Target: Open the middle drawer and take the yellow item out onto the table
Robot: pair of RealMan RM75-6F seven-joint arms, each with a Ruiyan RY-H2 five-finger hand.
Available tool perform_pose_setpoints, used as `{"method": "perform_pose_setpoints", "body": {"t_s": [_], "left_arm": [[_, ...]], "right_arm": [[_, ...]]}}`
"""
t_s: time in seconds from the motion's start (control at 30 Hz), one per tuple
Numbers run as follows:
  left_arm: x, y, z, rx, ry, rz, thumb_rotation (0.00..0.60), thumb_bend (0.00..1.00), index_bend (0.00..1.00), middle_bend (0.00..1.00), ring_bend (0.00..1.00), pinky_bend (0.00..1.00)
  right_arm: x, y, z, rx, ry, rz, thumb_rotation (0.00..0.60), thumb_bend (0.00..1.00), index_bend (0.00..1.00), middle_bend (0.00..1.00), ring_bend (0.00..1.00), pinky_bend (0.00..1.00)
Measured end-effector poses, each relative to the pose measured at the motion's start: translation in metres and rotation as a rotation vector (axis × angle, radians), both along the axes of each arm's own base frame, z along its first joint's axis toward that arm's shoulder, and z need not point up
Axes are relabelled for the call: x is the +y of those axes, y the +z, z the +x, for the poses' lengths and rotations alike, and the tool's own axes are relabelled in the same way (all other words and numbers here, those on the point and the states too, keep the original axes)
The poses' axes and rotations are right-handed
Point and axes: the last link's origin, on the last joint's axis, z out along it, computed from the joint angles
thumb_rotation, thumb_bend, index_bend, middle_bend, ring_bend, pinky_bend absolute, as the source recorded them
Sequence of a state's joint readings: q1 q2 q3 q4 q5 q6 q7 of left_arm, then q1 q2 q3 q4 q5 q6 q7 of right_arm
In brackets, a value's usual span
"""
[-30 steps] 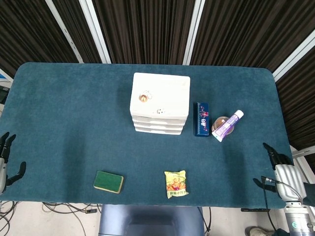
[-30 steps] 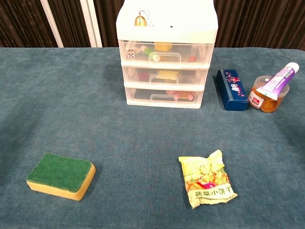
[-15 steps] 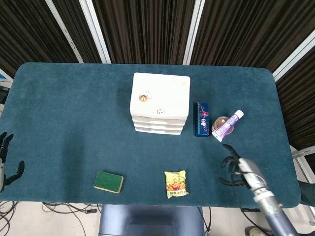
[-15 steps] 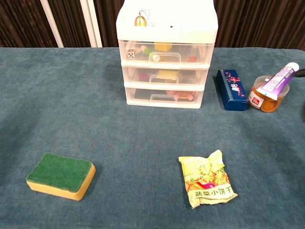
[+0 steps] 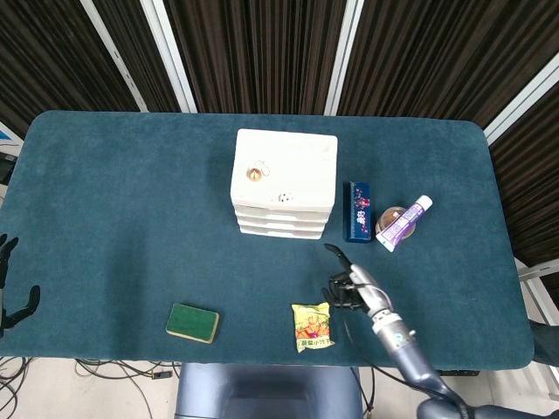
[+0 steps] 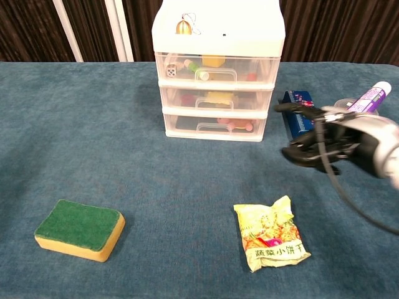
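Note:
A white three-drawer cabinet (image 5: 284,182) (image 6: 218,68) stands at the middle of the table, all drawers closed. Through the clear front of the middle drawer (image 6: 216,101) a yellow item (image 6: 218,96) shows. My right hand (image 5: 349,284) (image 6: 318,138) hovers in front of the cabinet's right side, empty, fingers spread toward the drawers and not touching them. My left hand (image 5: 7,288) stays at the table's left edge, fingers apart, holding nothing.
A yellow snack packet (image 5: 312,326) (image 6: 270,233) lies just left of my right hand. A green sponge (image 5: 192,322) (image 6: 79,228) sits front left. A blue box (image 5: 357,210) (image 6: 293,99), an orange jar (image 5: 390,215) and a purple tube (image 5: 403,223) (image 6: 368,98) stand right of the cabinet.
My right hand has swung in from the table's right edge to a spot in front of the cabinet. The left hand has slipped slightly further off the left edge.

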State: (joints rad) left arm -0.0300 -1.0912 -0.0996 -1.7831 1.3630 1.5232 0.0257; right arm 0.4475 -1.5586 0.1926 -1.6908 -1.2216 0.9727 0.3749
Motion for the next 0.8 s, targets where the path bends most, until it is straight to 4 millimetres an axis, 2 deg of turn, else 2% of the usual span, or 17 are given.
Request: {"method": "perform_pose_setpoints", "body": {"t_s": [0.13, 0.3, 0.8], "left_arm": [[0.001, 0.0, -0.001, -0.006, 0.008, -0.001, 0.6, 0.4, 0.01, 0.0, 0.0, 0.0], [0.001, 0.001, -0.002, -0.01, 0.011, -0.001, 0.6, 0.4, 0.01, 0.0, 0.0, 0.0], [0.002, 0.002, -0.003, -0.021, 0.017, 0.0, 0.6, 0.4, 0.02, 0.0, 0.0, 0.0]], "right_arm": [[-0.008, -0.022, 0.014, -0.007, -0.004, 0.011, 0.6, 0.52, 0.06, 0.82, 0.85, 0.93], [-0.02, -0.039, 0.028, -0.018, -0.009, 0.044, 0.6, 0.51, 0.03, 0.82, 0.85, 0.93], [-0.038, -0.065, 0.041, -0.044, -0.025, 0.094, 0.6, 0.51, 0.0, 0.84, 0.85, 0.93]]}}
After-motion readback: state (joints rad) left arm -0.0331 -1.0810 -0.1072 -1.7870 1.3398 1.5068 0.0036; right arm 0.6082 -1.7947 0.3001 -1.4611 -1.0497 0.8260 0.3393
